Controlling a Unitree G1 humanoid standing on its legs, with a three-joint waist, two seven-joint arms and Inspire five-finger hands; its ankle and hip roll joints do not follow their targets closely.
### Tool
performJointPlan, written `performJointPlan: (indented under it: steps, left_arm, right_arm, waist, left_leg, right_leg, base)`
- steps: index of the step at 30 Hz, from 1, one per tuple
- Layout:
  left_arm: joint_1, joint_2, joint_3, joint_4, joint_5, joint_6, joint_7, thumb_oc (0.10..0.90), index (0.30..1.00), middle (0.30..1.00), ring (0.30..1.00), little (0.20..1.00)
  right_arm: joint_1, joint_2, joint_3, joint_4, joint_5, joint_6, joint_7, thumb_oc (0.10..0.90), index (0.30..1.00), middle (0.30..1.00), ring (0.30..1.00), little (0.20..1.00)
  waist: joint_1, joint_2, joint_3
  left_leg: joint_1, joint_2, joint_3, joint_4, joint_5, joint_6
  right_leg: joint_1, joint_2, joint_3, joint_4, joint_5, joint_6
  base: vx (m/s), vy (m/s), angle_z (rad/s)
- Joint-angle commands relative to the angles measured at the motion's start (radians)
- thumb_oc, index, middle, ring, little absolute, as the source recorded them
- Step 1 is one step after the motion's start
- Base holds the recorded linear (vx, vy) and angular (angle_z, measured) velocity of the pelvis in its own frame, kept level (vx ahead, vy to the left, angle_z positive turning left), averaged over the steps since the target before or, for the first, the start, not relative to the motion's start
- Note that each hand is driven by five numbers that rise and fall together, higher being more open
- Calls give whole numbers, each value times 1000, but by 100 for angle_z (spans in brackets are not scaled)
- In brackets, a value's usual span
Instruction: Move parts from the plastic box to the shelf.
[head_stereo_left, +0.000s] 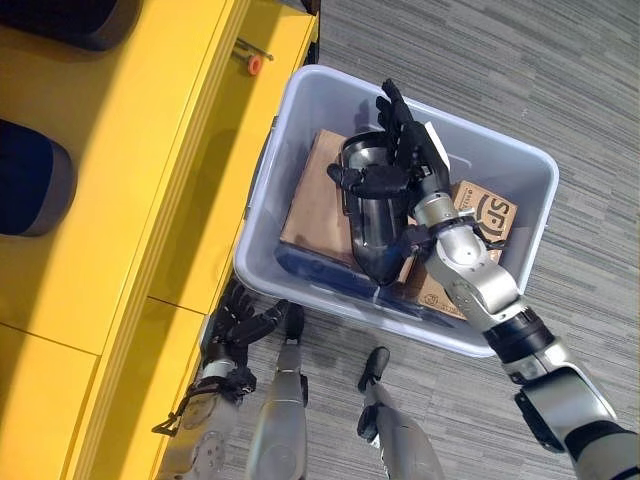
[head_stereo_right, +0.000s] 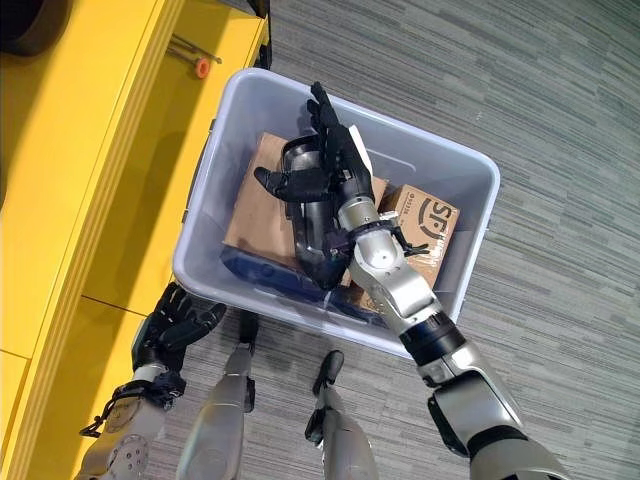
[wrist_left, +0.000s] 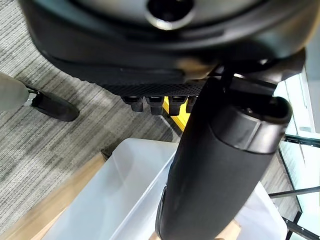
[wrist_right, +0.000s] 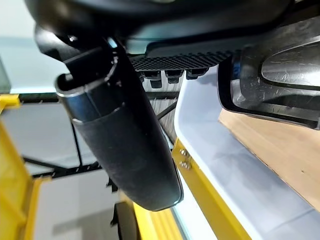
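A long black part (head_stereo_left: 372, 215) lay in the plastic box (head_stereo_left: 300, 110), resting on the flat cardboard sheet (head_stereo_left: 312, 205), with the printed carton (head_stereo_left: 490, 215) to its right. Its long axis ran from the box's far side toward the near wall, leaning a little toward the robot's right; the wider, hollow end pointed away and the narrower, rounded end pointed at the near rim.

The right hand (head_stereo_left: 405, 150) was over the far half of the part, its straight fingers laid along the part's right edge and pointing away from the robot, its thumb (head_stereo_left: 362, 180) reaching across the part's top face. The fingers were extended rather than curled, so the hand looked spread against the part and not closed round it. In the right wrist view the part's glossy black shell (wrist_right: 280, 75) sat just beside the fingertips (wrist_right: 172, 76).

The box stood on grey striped carpet (head_stereo_left: 520, 70), its left wall just beside the yellow shelf (head_stereo_left: 120, 230).

The left hand (head_stereo_right: 175, 322) hung low by the shelf's front edge, near the box's near corner, fingers loosely spread and holding nothing.
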Motion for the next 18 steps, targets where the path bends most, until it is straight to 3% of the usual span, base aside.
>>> performJointPlan:
  steps: [1, 10, 18]
  left_arm:
    - [14, 21, 14, -74, 1, -59, 7, 900, 1000, 1000, 1000, 1000]
    - [3, 18, 5, -74, 3, -78, 17, 900, 1000, 1000, 1000, 1000]
    - [-2, 12, -18, -72, -2, -91, 24, 900, 1000, 1000, 1000, 1000]
  right_arm:
    - [-127, 3, -11, -34, -26, -105, -21, 900, 1000, 1000, 1000, 1000]
    - [-179, 54, -49, 141, -38, -106, -65, 900, 1000, 1000, 1000, 1000]
    - [-221, 111, -112, 339, -7, -122, -102, 900, 1000, 1000, 1000, 1000]
  waist:
    - [-3, -28, -25]
    - [7, -19, -1]
    - [11, 10, 33]
  left_leg:
    - [72, 7, -4, -23, -75, -13]
    - [56, 2, -11, -23, -71, -12]
    - [36, -4, -16, -20, -66, -11]
  right_leg:
    - [82, -35, -11, 0, 4, 65]
    - [70, -33, -14, 0, 5, 64]
    - [54, -35, -13, 0, 8, 59]
  base:
    - [0, 0, 0]
    - [0, 0, 0]
    - [0, 0, 0]
